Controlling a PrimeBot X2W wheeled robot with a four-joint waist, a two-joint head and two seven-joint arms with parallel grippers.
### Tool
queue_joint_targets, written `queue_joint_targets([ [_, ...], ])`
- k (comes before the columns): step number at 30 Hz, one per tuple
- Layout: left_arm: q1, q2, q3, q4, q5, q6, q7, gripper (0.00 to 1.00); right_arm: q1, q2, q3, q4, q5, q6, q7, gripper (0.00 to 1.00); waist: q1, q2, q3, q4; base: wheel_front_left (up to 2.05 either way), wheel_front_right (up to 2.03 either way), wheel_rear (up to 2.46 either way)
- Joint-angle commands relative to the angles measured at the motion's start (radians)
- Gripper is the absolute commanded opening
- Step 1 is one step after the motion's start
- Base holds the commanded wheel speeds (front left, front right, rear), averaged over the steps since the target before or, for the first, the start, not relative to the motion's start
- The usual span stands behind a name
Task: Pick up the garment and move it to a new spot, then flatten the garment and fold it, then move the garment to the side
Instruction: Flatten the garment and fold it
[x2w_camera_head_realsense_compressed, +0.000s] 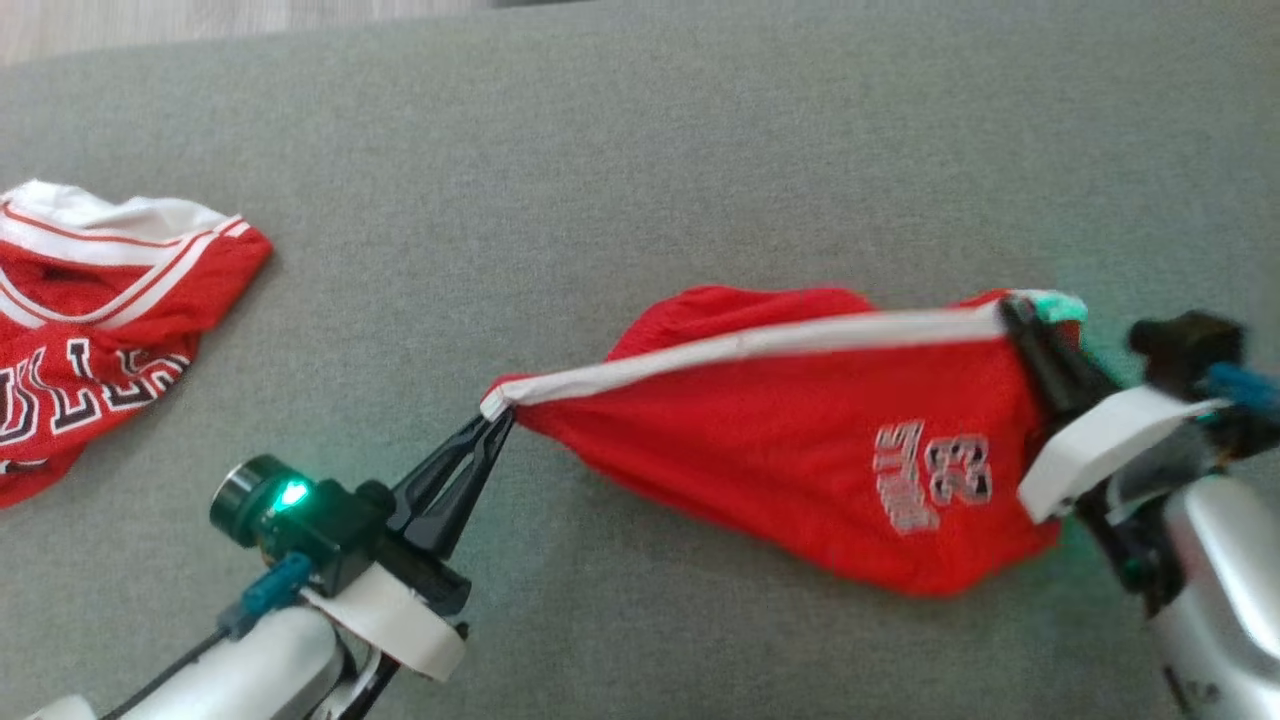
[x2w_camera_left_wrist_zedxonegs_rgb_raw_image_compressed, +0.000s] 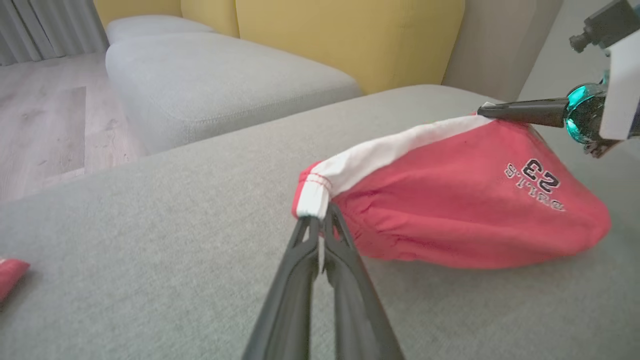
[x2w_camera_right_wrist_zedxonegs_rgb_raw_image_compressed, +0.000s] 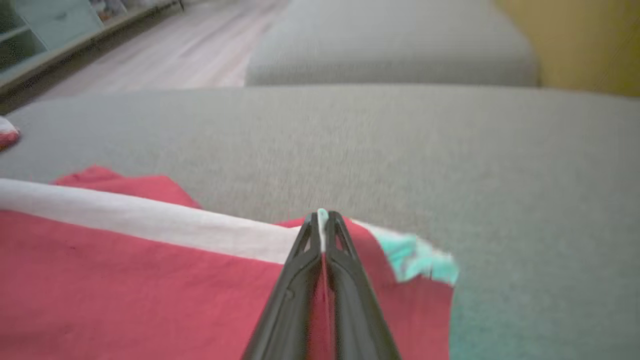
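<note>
Both waistband ends of the shorts are clamped, by left gripper and right gripper; flattening seems underway; taut lowering is needed next

Soft, even daylight fills all three views. The head view is slightly soft, and the right arm at its edge is smeared by motion blur. A green lamp on the left wrist tints the grey cushion near it, and a teal glow colours the right end of the red shorts. Shadow beneath the shorts is faint and diffuse. The left wrist view is sharpest, though the left fingers go fuzzy close to the lens. The right wrist view is blurred throughout, right fingers included
</note>
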Motion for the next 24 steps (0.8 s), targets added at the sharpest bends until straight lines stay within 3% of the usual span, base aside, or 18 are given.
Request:
queue_joint_targets([
  [1,-0.05,0.036,0.058,-0.037,0.002,-0.003,-0.016,0.0,0.001,-0.034,-0.018,-0.064,-0.012,-0.001,-0.019,0.0,0.0,0.0,-0.01,-0.006,0.0,0.0,0.0],
  [6,-0.119,0.048,0.1,-0.077,0.056,0.002,-0.024,0.0,-0.021,-0.058,-0.137,-0.195,-0.072,-0.001,-0.055,0.0,0.0,0.0,-0.024,-0.026,0.0,0.0,0.0],
  [10,-0.125,0.026,0.118,-0.088,0.07,0.011,-0.027,0.0,0.008,-0.034,-0.206,-0.263,-0.104,-0.001,-0.068,0.0,0.0,0.0,-0.018,-0.035,0.0,0.0,0.0],
  [15,-0.113,0.012,0.126,-0.082,0.075,0.001,-0.029,0.0,0.062,0.002,-0.251,-0.326,-0.125,-0.001,-0.08,0.0,0.0,0.0,-0.01,-0.041,0.0,0.0,0.0],
  [21,-0.081,0.011,0.108,-0.066,0.052,-0.041,-0.028,0.0,0.178,0.039,-0.247,-0.335,-0.121,-0.001,0.015,0.0,0.0,0.0,-0.024,-0.048,0.0,0.0,0.0],
  [23,-0.054,0.004,0.087,-0.048,0.047,-0.049,-0.027,0.0,0.228,0.068,-0.226,-0.315,-0.09,-0.001,0.039,1.0,0.0,0.0,-0.02,-0.045,0.0,0.0,0.0],
  [24,-0.041,-0.001,0.078,-0.038,0.046,-0.048,-0.027,0.0,0.251,0.083,-0.221,-0.308,-0.073,-0.001,0.037,1.0,0.0,0.0,-0.016,-0.043,0.0,0.0,0.0],
])
